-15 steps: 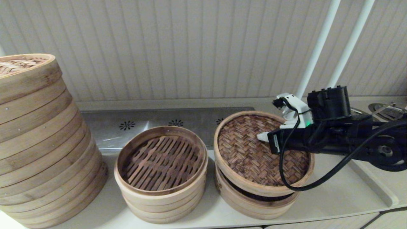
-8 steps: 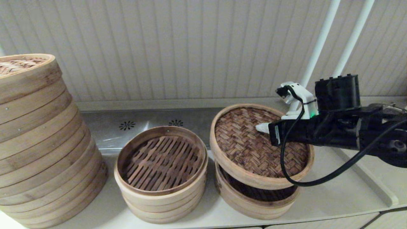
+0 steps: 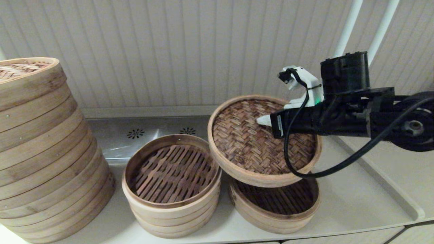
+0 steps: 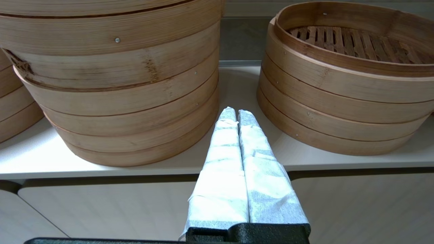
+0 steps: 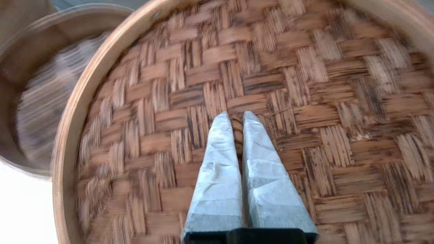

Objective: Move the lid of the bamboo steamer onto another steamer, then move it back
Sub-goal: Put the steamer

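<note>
The bamboo steamer lid (image 3: 251,145), reddish-brown herringbone weave in a pale hoop, hangs tilted in the air. It sits above the low single steamer (image 3: 281,200), whose dark thin-slatted floor shows beneath it at the right of the counter. The lid's left edge reaches over toward the middle stack. My right gripper (image 3: 262,120) is shut on a small woven loop at the centre of the lid (image 5: 305,84); in the right wrist view the right gripper (image 5: 233,117) has the loop pinched between its padded fingertips. My left gripper (image 4: 233,113) stays shut and empty, low in front of the counter edge.
A several-tier stack (image 3: 169,169) with wider, lighter slats stands open at the middle, also in the left wrist view (image 4: 339,67). A very tall, wide stack (image 3: 44,145) fills the left. A steel strip with vent holes (image 3: 135,134) and the panelled wall lie behind. Two white poles (image 3: 349,20) rise at the back right.
My right gripper has lifted the lid clear of the low steamer and carried it up and to the left, uncovering that steamer's dark floor.
</note>
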{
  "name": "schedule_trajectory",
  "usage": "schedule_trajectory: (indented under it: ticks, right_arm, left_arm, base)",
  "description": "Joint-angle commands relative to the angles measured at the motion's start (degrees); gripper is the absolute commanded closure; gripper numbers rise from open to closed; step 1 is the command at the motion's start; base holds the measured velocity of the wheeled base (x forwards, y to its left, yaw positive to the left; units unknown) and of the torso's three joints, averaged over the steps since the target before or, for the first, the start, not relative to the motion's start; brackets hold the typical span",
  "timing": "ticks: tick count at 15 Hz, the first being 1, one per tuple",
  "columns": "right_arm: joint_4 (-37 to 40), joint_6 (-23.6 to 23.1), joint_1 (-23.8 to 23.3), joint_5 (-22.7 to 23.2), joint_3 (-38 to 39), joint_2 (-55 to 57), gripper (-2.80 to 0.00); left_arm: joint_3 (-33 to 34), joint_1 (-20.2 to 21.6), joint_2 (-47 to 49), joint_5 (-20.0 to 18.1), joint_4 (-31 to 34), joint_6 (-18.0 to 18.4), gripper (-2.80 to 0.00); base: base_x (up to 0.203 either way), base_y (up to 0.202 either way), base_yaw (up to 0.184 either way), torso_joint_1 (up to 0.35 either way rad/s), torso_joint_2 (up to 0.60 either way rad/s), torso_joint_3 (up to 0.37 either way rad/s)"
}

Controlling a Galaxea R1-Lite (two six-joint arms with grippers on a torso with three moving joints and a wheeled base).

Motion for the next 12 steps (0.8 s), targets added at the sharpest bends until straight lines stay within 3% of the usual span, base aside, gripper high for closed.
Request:
schedule_trajectory:
  ticks: [1, 12]
  right_arm:
    - [0.9, 0.0, 1.5, 0.0, -3.5, 3.0, 0.0]
    - [10.1, -0.1, 7.9, 1.8, -26.6, 16.3, 0.0]
  left_arm:
    - [0.0, 0.0, 0.1, 0.0, 0.1, 0.0, 0.0]
    - [0.0, 0.0, 0.1, 0.0, 0.1, 0.0, 0.0]
  base:
    - [0.0, 0.0, 0.0, 0.0, 0.0, 0.0]
    - [0.0, 0.0, 0.0, 0.0, 0.0, 0.0]
